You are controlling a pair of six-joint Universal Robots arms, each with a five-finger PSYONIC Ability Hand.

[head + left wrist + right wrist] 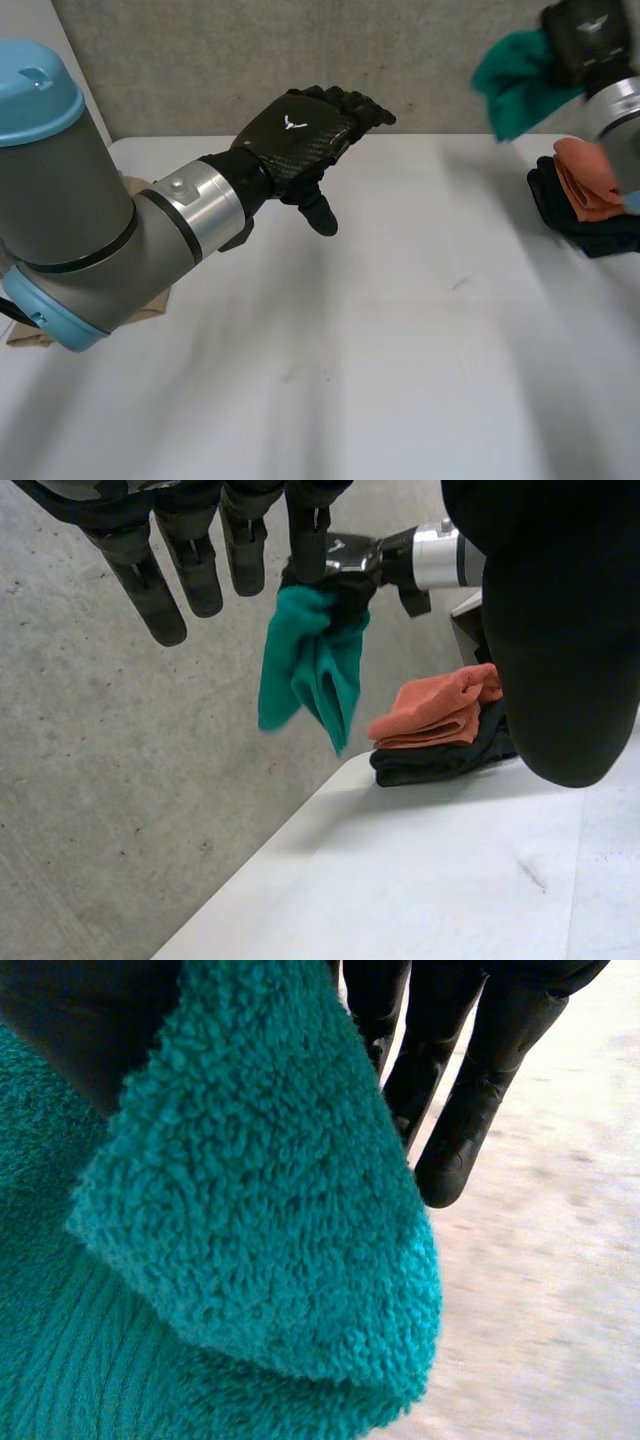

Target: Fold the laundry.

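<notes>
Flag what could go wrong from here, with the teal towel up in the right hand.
The teal towel hangs bunched from the right hand near the far edge of the table; if the grip slips, it may drop off. It hangs close to the orange cloth stacked on the black cloth, so lowering it could disturb that stack. The left hand is open and apart, giving no support.

**A robot test room**

This looks like a lab where a robot is tried out. A big grey and blue robot arm (80,200) reaches over a plain white table (400,350). Behind it is a bare grey wall (200,60). The right hand (590,35) grips a green towel (515,85) near a pile of folded cloths (588,180).
</notes>
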